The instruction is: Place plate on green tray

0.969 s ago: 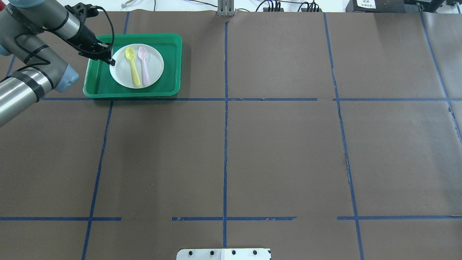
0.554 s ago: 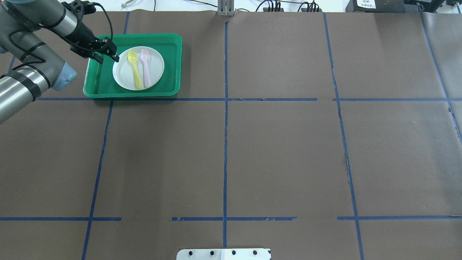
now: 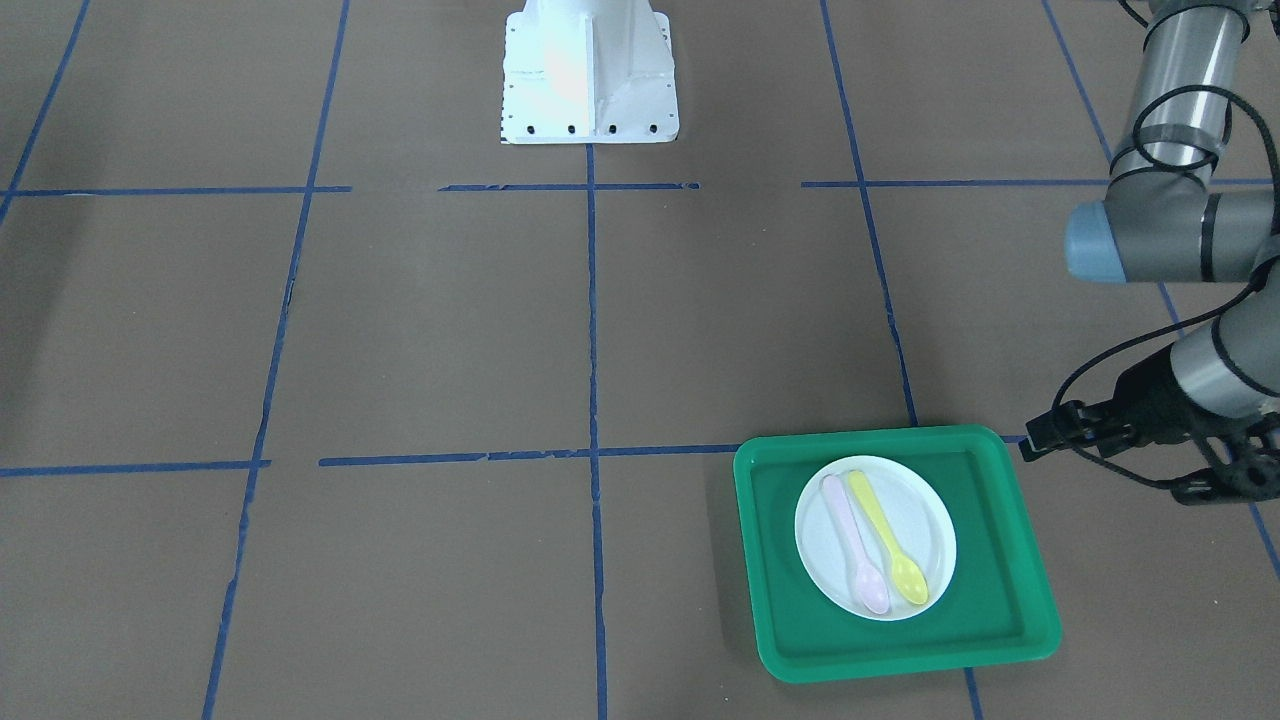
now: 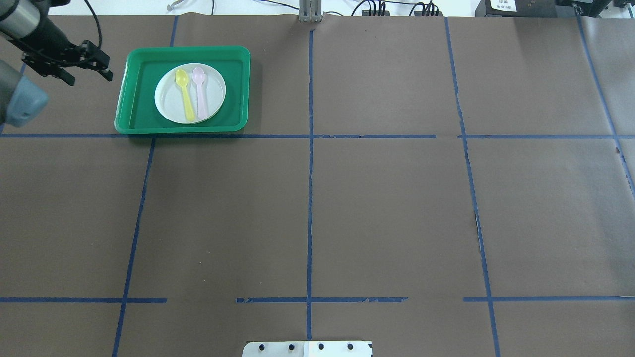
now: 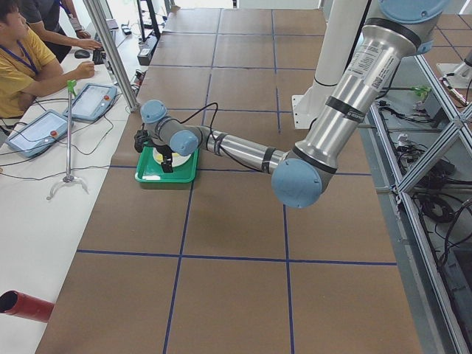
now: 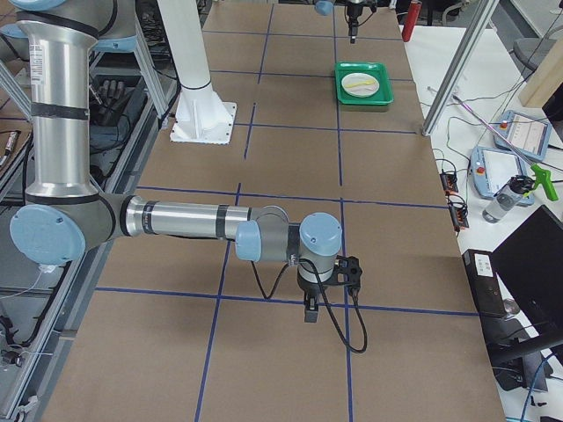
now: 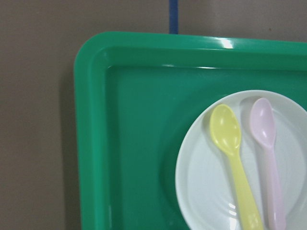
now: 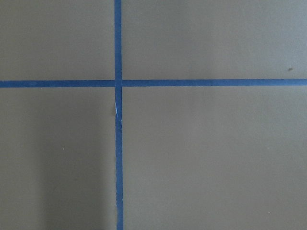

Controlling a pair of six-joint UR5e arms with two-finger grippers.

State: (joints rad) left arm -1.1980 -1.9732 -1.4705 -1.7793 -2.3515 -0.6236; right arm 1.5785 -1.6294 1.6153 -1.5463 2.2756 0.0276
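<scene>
The white plate [image 4: 168,101] lies flat inside the green tray [image 4: 139,99] at the far left of the table, with a yellow spoon [image 4: 184,94] and a pink spoon [image 4: 200,91] on it. The plate [image 7: 201,182] and tray [image 7: 134,143] also show in the left wrist view, and so do the plate [image 3: 925,520] and tray [image 3: 1000,560] in the front view. My left gripper [image 4: 105,67] is open and empty, just outside the tray's left rim. It also shows in the front view [image 3: 1035,440]. My right gripper [image 6: 310,315] shows only in the exterior right view, far from the tray; I cannot tell whether it is open or closed.
Brown paper with blue tape lines covers the table. The robot's white base [image 3: 588,75] stands at the middle of its near edge. Operators and tablets [image 5: 92,99] are beyond the far edge by the tray. The right wrist view shows only a tape crossing [image 8: 117,83].
My left gripper has let go of the plate's left rim and drawn back to the left, out past the tray's edge. The plate stays in the tray.
</scene>
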